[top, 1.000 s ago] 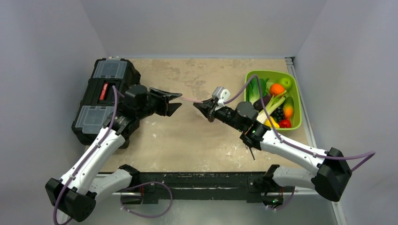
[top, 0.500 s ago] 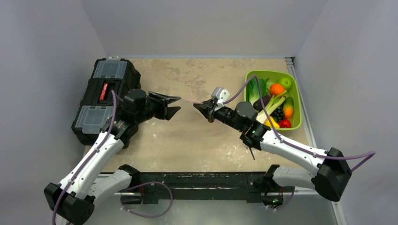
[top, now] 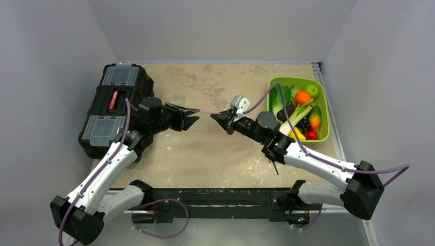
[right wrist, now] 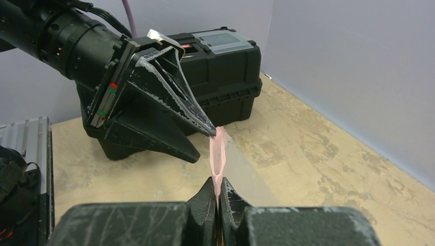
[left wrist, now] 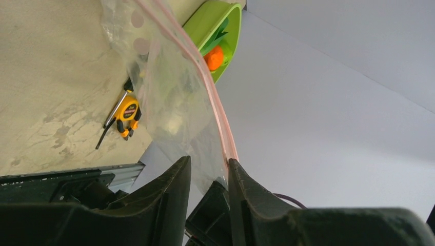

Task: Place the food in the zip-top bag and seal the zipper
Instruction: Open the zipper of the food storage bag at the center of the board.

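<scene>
The right claw [right wrist: 217, 185] is clenched tight on the zipper [right wrist: 218, 154], its two black fingers pressed together with the pink strip pinched between their tips. From there the strip runs straight across to the left claw [right wrist: 204, 144], which faces it nose to nose. That one is released: its jaws stand apart, with the end of the strip against the inner face of one finger and the other finger clear of it. From the left wrist you can see the corner of the bag's film sitting in the gap between those jaws. Between the two claws the strip's two pink lips seem to bow slightly apart.

The zip-top bag [left wrist: 174, 92] hangs clear and crinkled below the strip, raised over the middle of the tan table [top: 215, 148], with the left claw at its 9 o'clock end and the right claw at its 3 o'clock end.

The food [top: 278, 100], dark leaves on pale stalks, lies in the lime-green bin [top: 295, 79] at about 2 o'clock on the table, well apart from the bag. It is packed in with an orange fruit [top: 302, 97], a green one [top: 313, 90] and other coloured pieces. A black toolbox [top: 115, 107] sits at about 10 o'clock, just behind the left arm's wrist. Nearer the arm bases, a yellow tape measure [left wrist: 128, 111] and a thin dark tool [left wrist: 109, 125] lie touching on the table.
</scene>
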Action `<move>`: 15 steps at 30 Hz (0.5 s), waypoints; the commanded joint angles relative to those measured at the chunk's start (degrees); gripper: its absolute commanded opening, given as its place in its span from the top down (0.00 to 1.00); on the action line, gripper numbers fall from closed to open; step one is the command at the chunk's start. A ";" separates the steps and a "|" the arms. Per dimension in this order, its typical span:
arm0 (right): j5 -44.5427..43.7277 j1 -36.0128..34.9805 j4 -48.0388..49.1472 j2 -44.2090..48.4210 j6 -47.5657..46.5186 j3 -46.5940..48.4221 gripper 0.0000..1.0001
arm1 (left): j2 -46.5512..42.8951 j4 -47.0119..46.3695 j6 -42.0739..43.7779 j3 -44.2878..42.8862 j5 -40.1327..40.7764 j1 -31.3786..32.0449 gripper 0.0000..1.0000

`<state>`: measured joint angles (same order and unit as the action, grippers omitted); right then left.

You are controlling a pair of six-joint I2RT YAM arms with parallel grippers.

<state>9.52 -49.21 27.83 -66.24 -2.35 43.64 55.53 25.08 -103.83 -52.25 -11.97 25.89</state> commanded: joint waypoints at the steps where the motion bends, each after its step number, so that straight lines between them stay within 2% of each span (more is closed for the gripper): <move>1: -1.09 -0.52 1.96 -0.11 0.50 1.35 1.00 | -1.96 -0.72 0.93 0.68 0.01 -0.27 0.70; 9: -1.17 -1.75 2.11 -0.44 0.51 1.51 1.00 | 1.95 -5.36 -0.98 0.94 -3.54 -0.23 0.73; 15: -2.12 -3.92 0.75 -1.17 -1.90 2.42 1.00 | 2.94 -5.00 -0.63 0.21 -3.87 -0.23 0.75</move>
<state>8.71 -51.55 27.42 -67.22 -2.61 43.70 58.59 22.02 -104.22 -51.62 -14.11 25.89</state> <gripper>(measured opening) 0.001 0.249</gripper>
